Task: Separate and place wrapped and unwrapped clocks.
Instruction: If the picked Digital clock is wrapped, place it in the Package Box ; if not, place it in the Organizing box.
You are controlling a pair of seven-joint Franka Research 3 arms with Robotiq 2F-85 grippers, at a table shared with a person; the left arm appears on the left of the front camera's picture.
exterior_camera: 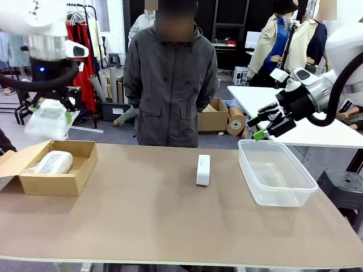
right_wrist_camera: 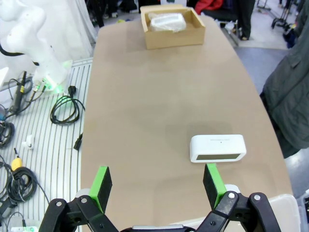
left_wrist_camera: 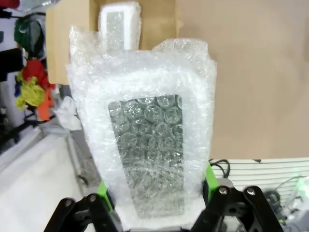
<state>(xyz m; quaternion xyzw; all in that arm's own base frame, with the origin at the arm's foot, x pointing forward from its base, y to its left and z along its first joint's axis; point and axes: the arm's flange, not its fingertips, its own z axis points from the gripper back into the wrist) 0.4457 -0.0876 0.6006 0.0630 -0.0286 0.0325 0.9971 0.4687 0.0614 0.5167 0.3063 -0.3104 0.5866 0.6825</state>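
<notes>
The worktop (exterior_camera: 170, 221) carries a cardboard box (exterior_camera: 48, 184) at the robot's left, with one wrapped clock (exterior_camera: 52, 162) inside, and a clear tub (exterior_camera: 286, 198) at the right. Above the box hangs a wrapped bundle (left_wrist_camera: 145, 145), clamped by one end in the left jaws (soft, light, slippery film; grip the firm core). The bare clock (exterior_camera: 203, 169) stands mid-worktop and looks stiff and smooth, best taken across its narrow sides. The right jaws hang wide open and empty near the tub.

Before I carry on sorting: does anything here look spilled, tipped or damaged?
Nothing stands out. One wrapped clock lies in the cardboard box, a second wrapped clock is held by the left gripper above it, the bare clock sits on the table, and the clear tub looks intact.
</notes>
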